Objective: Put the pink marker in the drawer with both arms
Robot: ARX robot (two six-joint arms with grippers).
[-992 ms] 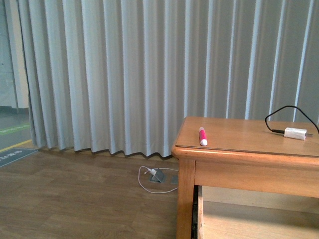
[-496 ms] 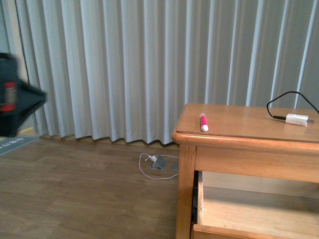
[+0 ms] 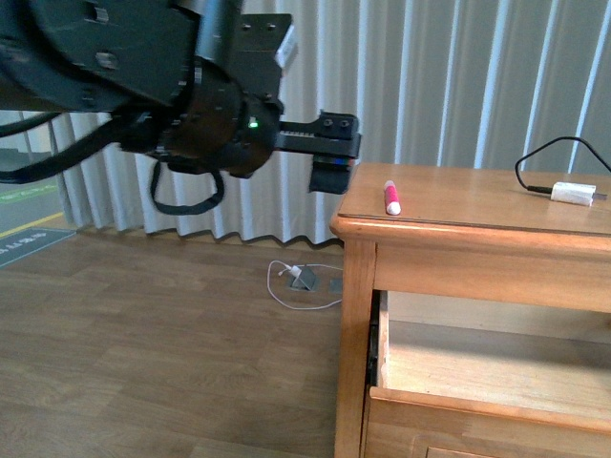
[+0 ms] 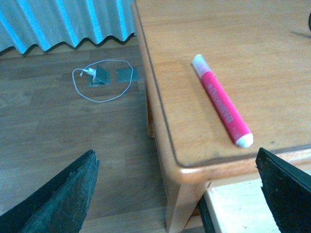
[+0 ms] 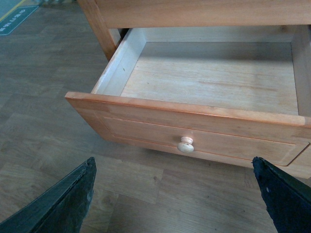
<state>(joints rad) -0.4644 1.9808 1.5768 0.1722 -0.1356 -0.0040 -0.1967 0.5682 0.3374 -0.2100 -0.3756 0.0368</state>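
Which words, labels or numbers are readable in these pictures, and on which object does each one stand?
No text can be read as it stands.
pink marker: darker print along the barrel, too blurred to read.
floor mat: pale marks on a dark ground, too small to read.

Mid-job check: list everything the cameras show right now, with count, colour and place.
pink marker: one, pink and white, lying on the dresser top near its left front corner
drawer: one, honey-brown, open, nothing inside
knob: one, pale, on the drawer front
dresser: one, honey-brown, right side of front view
adapter: one, white with black cable, dresser top, far right
floor cable: one, white, by the curtain
curtain: grey, behind
left claw: black, open, near marker
right claw: black, open, facing drawer
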